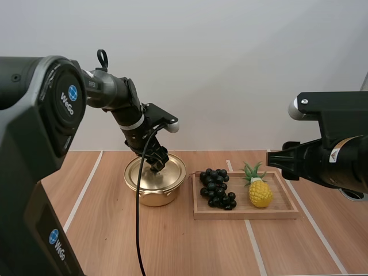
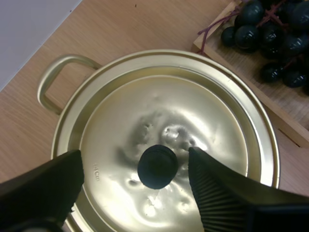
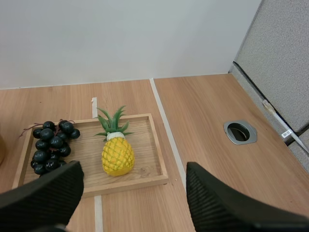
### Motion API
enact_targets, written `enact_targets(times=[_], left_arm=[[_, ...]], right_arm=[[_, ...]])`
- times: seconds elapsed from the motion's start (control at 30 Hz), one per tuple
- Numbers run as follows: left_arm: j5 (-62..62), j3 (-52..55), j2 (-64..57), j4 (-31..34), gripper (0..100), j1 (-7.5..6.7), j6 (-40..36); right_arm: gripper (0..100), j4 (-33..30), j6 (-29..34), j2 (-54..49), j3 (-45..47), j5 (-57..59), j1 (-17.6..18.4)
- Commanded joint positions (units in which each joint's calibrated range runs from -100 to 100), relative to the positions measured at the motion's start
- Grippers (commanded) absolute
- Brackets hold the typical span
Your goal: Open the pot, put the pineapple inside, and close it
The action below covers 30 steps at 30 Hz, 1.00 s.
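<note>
Pineapple (image 3: 118, 154) lies in the tray (image 3: 125, 184), leaves pointing away from the right gripper (image 3: 133, 169). It sits below and ahead of that gripper, nearer its left finger than its right. Grapes (image 3: 50, 145) share the tray, beside the pineapple on the side toward the pot, a bare strip of wood between the two.

Right gripper is released: fingers stand wide apart, nothing between them, held up off the tray. High view puts it (image 1: 271, 159) above the tray's (image 1: 247, 215) right end, with the pineapple (image 1: 260, 192) just under it.

Pot (image 1: 155, 195) stands on the table (image 1: 115, 230) just left of the tray, the lid (image 1: 141, 175) on it. Left gripper (image 1: 157, 167) is down over the lid.

Left wrist view: left gripper (image 2: 135, 157) spread open, one finger on each side of the black knob (image 2: 157, 166), a gap showing on both sides, so nothing is gripped. Lid (image 2: 169, 111) sits flush in the rim. One pot handle (image 2: 58, 77) shows beyond the left finger; grapes (image 2: 270, 29) and the tray edge lie past the right finger.
</note>
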Motion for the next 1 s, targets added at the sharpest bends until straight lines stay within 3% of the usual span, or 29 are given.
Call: enact_targets(times=[0.0,0.03,0.07,0.1,0.57,0.97], left_arm=[[-1.22,-0.47,0.02,-1.26,56,-0.21,0.07],[-1.38,-0.47,0.02,-1.88,38,-0.21,0.07],[-1.37,-0.47,0.02,-2.74,13,-0.21,-0.29],[-1.56,-0.47,0.02,-3.28,0,-0.21,-0.89],[-1.90,-1.88,-1.22,-4.22,0,-0.21,-0.85],[-0.23,-16.75,-12.82,-4.22,0,-0.21,-2.94]], right_arm=[[100,0.11,-0.36,-0.09,-0.60,0.06,-0.14],[100,0.11,-0.36,-0.09,-0.60,0.06,-0.14],[100,0.11,-0.36,-0.09,-0.60,0.06,-0.14],[100,0.11,-0.36,-0.09,-0.60,0.06,-0.14],[100,-0.58,-0.36,-0.09,-0.60,0.06,-0.14],[100,-0.74,-0.36,-0.09,-0.60,-0.32,-0.14]])
